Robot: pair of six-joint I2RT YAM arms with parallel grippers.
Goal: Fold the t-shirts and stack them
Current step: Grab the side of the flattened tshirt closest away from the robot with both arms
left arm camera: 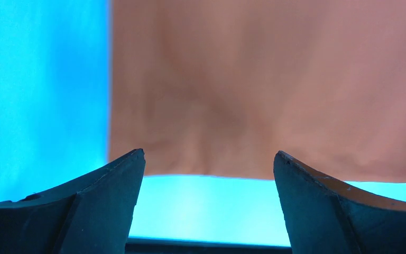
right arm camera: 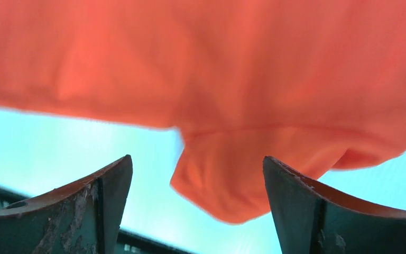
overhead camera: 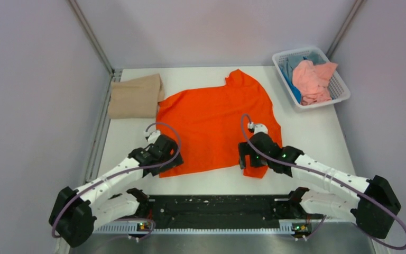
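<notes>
A black strip [overhead camera: 217, 209] ran along the near edge of the table [overhead camera: 317, 132], closest to the arms' bases. Just beyond it, both grippers hung low over the near hem of the orange t-shirt [overhead camera: 217, 121].

The left gripper [left arm camera: 209, 159] was at the shirt's near-left corner with its two fingers spread wide. In its wrist view the straight edge of the cloth lay across the gap just ahead of the fingertips, and nothing was pinched between them. The right gripper [right arm camera: 196, 159] was at the near-right corner, its fingers likewise spread apart. A rumpled fold of orange cloth bulged into the gap between them without being clamped. Whether either gripper touched the cloth could not be told.

The orange t-shirt lay spread flat on the middle of the table, one sleeve pointing toward the far edge. At the far left a tan t-shirt [overhead camera: 135, 96] lay folded into a rectangle, right beside the orange one and seemingly touching it. At the far right, well apart from the orange shirt, stood a white basket [overhead camera: 321, 105]. It held a crumpled pink t-shirt [overhead camera: 312, 79] heaped over a blue t-shirt [overhead camera: 296, 91].
</notes>
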